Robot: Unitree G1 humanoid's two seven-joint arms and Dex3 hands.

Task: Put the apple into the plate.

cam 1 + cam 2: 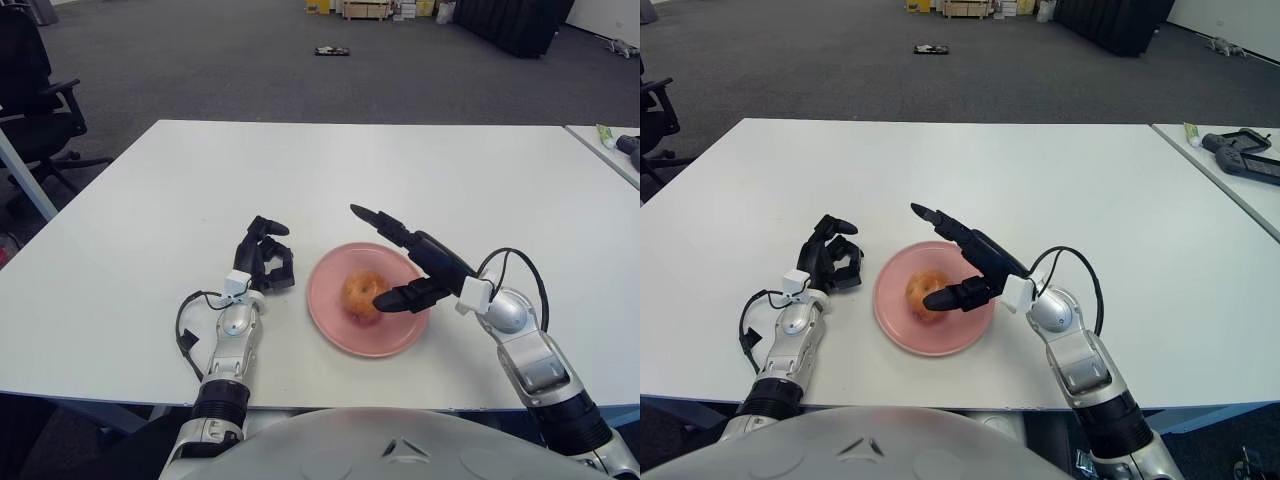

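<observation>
Apple (362, 293) sits in plate (335, 330), just beneath your right hand (420, 268), fingers (400, 297) released, all clear above it. Withdraw carelessly and you'll roll it out. Left hand (262, 262) clenched beside plate.

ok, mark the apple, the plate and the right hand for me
apple (360, 293), left eye view, its top skin.
plate (330, 268), left eye view, bare pink rim, left side.
right hand (940, 265), right eye view, midway between spread fingers, above the apple.
</observation>
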